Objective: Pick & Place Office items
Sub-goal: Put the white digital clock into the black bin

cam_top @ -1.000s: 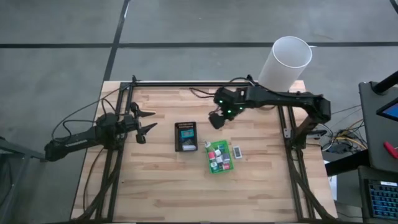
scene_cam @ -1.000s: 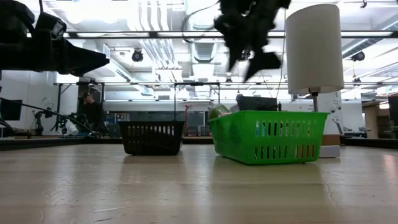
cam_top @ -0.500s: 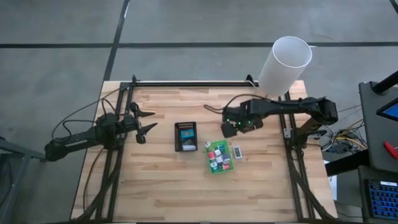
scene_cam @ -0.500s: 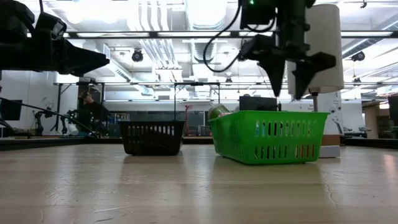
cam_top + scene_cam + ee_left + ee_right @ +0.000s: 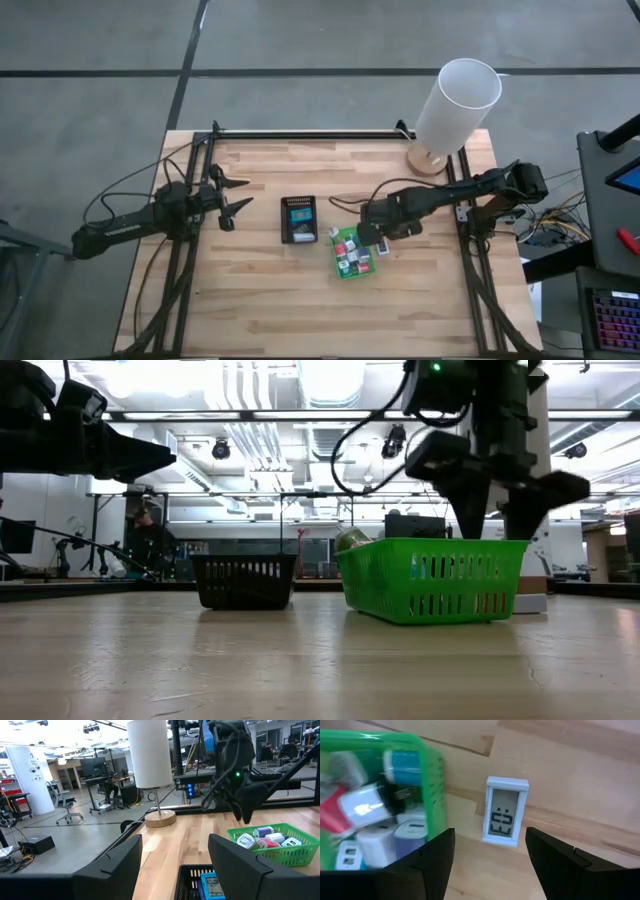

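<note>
White and flat on the pale wood, a small display unit lies just beside the green tray, on the tray's side toward the bench's right edge; in the high view it shows as a pale sliver. Its long axis runs about parallel to the tray's long wall, from the far edge of the bench toward the near one.

The right pincer hangs directly over this piece, at the tray's far right corner. In its own wrist view the two dark fingers stand spread wide, one over the tray's wall and the other out past the display, so the piece lies in the gap between them and nearer the outer finger. They hold nothing and touch nothing I can make out. The fingers look set across the piece's short width, which I judge suits a straight descent.

The green tray already carries most of the office items: white, teal and pink-red blocks packed together. A black tray sits near the bench's middle with a teal-faced piece in it.

The left pincer waits spread and empty near the left edge, well apart from both trays, so the right arm is plainly the nearer one.
</note>
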`<state>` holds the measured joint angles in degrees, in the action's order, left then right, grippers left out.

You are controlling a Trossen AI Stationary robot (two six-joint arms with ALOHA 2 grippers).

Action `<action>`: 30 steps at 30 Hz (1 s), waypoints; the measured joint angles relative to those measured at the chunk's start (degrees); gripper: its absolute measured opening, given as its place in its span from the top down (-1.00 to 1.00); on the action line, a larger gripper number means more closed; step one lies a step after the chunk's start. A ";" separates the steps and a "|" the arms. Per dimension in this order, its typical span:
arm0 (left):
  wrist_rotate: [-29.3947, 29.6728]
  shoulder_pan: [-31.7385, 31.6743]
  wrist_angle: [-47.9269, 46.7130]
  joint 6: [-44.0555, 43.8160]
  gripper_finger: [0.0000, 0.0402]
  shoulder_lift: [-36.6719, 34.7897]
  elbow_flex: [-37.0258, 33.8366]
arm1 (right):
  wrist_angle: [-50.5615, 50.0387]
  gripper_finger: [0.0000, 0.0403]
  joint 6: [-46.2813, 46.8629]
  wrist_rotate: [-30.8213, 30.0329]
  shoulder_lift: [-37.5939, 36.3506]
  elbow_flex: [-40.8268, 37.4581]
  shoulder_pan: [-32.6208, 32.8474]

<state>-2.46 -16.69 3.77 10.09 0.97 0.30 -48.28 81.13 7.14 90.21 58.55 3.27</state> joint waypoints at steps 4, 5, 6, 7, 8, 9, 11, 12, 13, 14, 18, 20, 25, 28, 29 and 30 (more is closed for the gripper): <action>-0.02 0.01 0.00 -0.01 -0.17 0.00 0.00 | 4.18 -0.20 2.52 0.29 0.00 -3.46 0.87; 0.00 0.00 0.00 0.00 -0.17 0.00 0.00 | 4.60 -0.20 2.72 0.32 0.00 -3.85 0.90; -0.01 0.00 0.01 0.00 -0.17 0.00 0.00 | 4.68 -0.20 2.88 0.36 -0.03 -4.24 0.91; -0.02 0.01 0.00 0.00 -0.17 0.00 0.00 | 4.64 -0.20 2.93 0.33 -0.07 -4.56 0.91; -0.02 0.00 0.02 0.00 -0.17 0.00 0.00 | 4.84 -0.20 2.95 0.33 -0.07 -4.73 0.91; -0.02 0.01 0.01 0.00 -0.17 0.00 0.00 | 5.31 -0.20 2.97 0.31 -0.07 -4.81 0.98; 0.00 0.00 0.01 0.00 -0.17 0.00 0.00 | 5.96 -0.20 2.97 0.28 -0.07 -5.03 1.15; -0.02 0.01 0.02 0.00 -0.17 0.00 0.00 | 6.00 -0.20 2.97 0.25 0.38 -5.10 1.26; -0.01 0.00 0.01 0.00 -0.17 0.00 0.00 | 6.14 -0.20 2.95 0.25 0.70 -5.17 1.27; -0.01 0.01 0.02 0.00 -0.17 0.00 0.00 | 6.32 -0.20 2.95 0.20 0.88 -5.42 1.26; 0.00 0.00 0.02 0.00 -0.17 -0.04 0.01 | 7.13 -0.20 2.90 -1.12 1.50 -6.21 1.22; 0.00 0.00 0.00 -0.01 -0.17 0.10 0.00 | 7.00 -0.20 2.94 -1.12 2.17 -6.49 1.22; 0.00 0.02 -0.04 0.00 -0.17 0.36 0.00 | 10.61 -0.20 4.20 -1.08 2.68 -7.54 1.37; 0.00 0.00 -0.06 0.00 -0.17 0.58 0.00 | 12.36 -0.20 4.73 -1.06 2.64 -8.74 1.37; 0.00 0.01 -0.01 0.00 -0.17 0.57 0.00 | 13.18 -0.19 4.86 -0.87 2.77 -9.00 1.37; 0.00 0.01 0.05 -0.02 -0.17 0.55 0.00 | 14.51 -0.19 5.03 -0.70 3.14 -9.13 1.37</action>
<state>-2.46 -16.68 3.83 10.07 1.52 0.30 -33.77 86.16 6.45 93.35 49.42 4.64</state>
